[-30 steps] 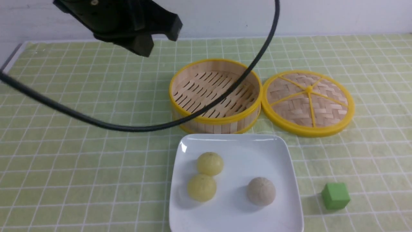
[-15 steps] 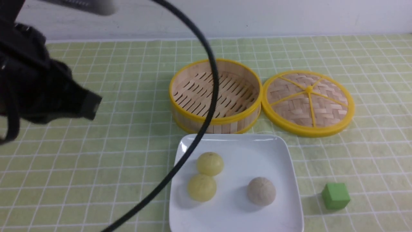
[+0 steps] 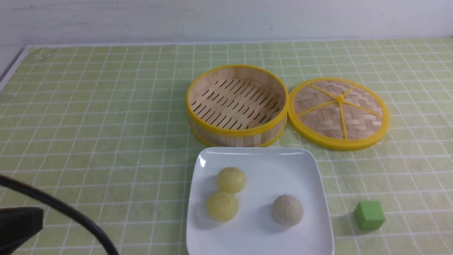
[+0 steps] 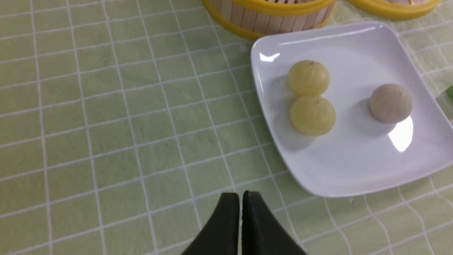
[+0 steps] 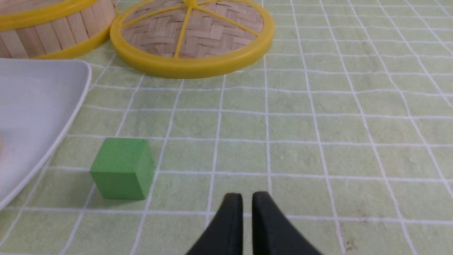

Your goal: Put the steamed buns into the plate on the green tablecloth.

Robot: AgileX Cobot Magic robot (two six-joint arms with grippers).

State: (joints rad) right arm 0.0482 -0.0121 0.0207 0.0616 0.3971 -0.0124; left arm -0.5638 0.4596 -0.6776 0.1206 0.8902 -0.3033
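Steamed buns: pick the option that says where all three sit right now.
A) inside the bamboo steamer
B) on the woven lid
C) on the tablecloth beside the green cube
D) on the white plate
D: all three steamed buns rest on the plate, while the bamboo steamer stands empty.

In the front view the plate [image 3: 260, 159] is running off the picture at its near edge. Only a dark corner of the left arm [image 3: 17, 225] and a black cable [image 3: 70, 214] are showing there. The right wrist view is cutting the steamer [image 5: 53, 32] and showing a pale blur at the plate's edge.
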